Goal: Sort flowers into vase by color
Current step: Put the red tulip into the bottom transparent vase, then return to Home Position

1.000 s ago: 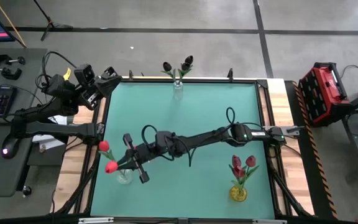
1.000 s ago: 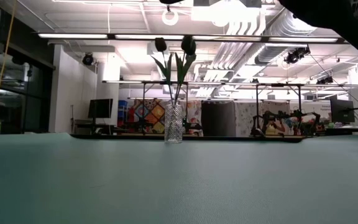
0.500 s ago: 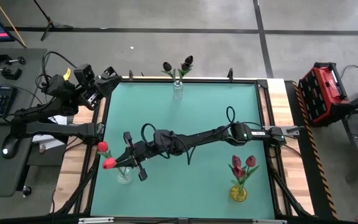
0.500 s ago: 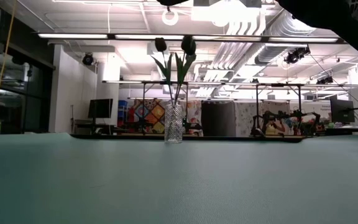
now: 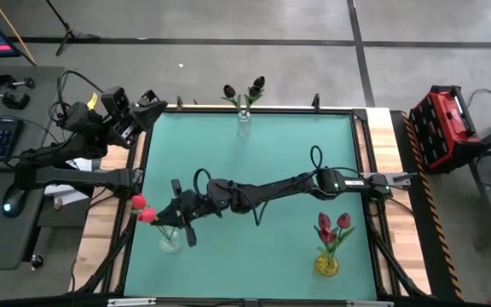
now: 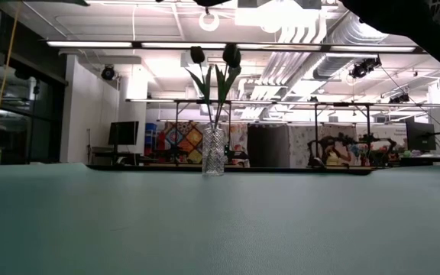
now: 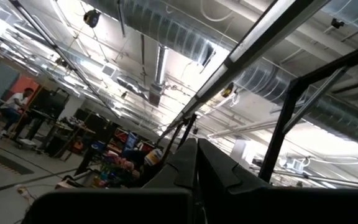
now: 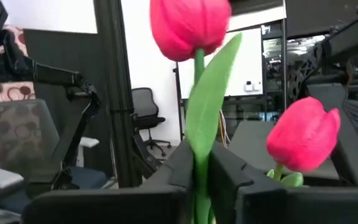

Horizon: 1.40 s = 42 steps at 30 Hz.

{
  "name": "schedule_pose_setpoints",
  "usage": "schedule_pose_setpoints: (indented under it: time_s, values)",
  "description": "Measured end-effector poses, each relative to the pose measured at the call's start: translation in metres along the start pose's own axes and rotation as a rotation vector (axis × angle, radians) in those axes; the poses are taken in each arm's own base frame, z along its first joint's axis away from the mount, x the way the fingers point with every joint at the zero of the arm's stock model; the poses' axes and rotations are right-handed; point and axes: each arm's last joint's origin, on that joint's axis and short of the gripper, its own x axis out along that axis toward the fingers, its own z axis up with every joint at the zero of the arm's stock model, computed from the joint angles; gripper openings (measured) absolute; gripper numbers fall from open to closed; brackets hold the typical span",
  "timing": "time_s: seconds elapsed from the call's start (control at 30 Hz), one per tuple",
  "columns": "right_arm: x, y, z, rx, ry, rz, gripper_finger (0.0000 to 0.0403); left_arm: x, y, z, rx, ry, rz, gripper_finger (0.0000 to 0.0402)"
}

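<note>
While the right arm stretches across the green table [image 5: 254, 162] toward its near left corner, the right gripper [image 5: 180, 223] hangs over a clear vase [image 5: 170, 241] standing there. Its fingers are drawn narrow around a green stem [image 8: 199, 186], pinching it, and that stem's red tulip [image 8: 188, 23] stands up above them. A second red tulip [image 8: 303, 134] sits just beside it. From above, the two red heads [image 5: 141, 209] show at the table's left edge, just past the gripper.

At the middle of the far edge a glass vase [image 6: 213, 151] stands upright with three black tulips [image 6: 231, 55] in it. Near the near right corner a yellow vase [image 5: 327, 265] holds dark pink tulips [image 5: 334, 225].

The left arm waits off the table beyond its far left corner, and the left gripper [image 5: 153, 109] has its fingers [image 7: 213, 168] pressed together with nothing between them, pointing up toward the ceiling.
</note>
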Motion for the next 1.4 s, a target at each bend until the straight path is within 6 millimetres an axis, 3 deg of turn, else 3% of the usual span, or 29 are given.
schedule_pose_setpoints:
  time_s: [0.43, 0.6, 0.93, 1.13, 1.4]
  values:
    - [0.001, 0.001, 0.01, 0.117, -0.031, 0.005, 0.027, 0.0, 0.0, 0.0, 0.026, -0.002, 0.004, 0.0]
    - [-0.001, -0.006, 0.016, 0.087, 0.025, -0.01, 0.0328, 0.0, 0.0, 0.0, 0.026, -0.002, 0.004, 0.0]
    - [-0.008, -0.022, 0.038, 0.071, -0.001, -0.007, 0.0342, -0.001, -0.001, 0.002, 0.027, -0.009, -0.001, 0.0]
    - [-0.011, -0.023, 0.056, 0.119, -0.073, 0.104, 0.0342, -0.004, -0.003, 0.004, 0.028, -0.02, -0.005, 0.0]
    - [-0.015, -0.03, 0.063, 0.181, -0.093, 0.202, 0.034, -0.007, -0.006, 0.009, 0.049, -0.059, -0.001, 0.0]
